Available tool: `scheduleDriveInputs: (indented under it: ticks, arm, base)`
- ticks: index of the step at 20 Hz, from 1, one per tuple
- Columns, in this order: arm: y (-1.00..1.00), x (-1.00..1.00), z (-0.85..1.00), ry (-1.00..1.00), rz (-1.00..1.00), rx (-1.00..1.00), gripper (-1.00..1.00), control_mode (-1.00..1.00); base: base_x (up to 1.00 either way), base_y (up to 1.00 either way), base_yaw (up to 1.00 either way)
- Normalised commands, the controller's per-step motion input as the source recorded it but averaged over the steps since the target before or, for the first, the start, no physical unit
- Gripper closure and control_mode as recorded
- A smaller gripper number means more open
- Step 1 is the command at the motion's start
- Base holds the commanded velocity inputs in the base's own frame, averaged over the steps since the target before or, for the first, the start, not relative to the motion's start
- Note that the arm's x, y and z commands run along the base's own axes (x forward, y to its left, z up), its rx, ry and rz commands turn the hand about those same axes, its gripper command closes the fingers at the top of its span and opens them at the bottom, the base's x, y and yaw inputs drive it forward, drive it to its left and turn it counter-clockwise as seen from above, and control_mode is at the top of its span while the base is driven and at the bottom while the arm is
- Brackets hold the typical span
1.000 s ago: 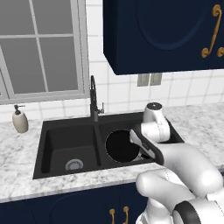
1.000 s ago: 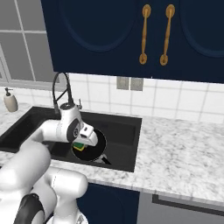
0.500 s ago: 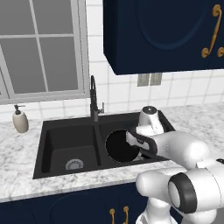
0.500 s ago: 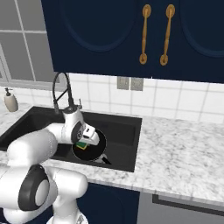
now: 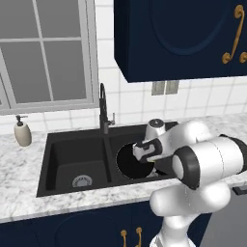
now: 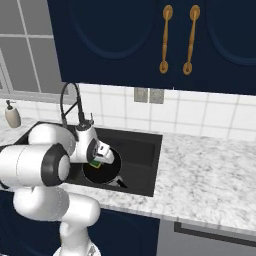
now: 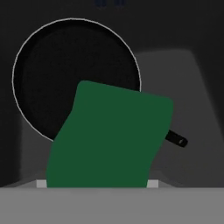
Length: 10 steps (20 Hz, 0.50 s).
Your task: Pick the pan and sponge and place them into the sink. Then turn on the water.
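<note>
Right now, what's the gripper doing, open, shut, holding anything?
Gripper: shut on the sponge, held over the pan in the sink.

The pan (image 7: 65, 74) lies in the sink's (image 5: 72, 154) right basin, the sponge (image 7: 109, 140) above it, tap (image 5: 102, 108) behind
</note>
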Motion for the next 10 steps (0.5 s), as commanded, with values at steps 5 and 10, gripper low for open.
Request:
scheduleDriveInputs:
  ticks: [5, 10]
  arm:
    - [0.03, 0.45, -0.37, 0.00, 0.00, 0.00, 1.00, -1.00]
    - [0.00, 0.21, -0.36, 0.00, 0.01, 0.00, 1.00, -1.00]
  base:
    - [0.00, 0.00, 0.00]
    - [0.00, 0.00, 0.00]
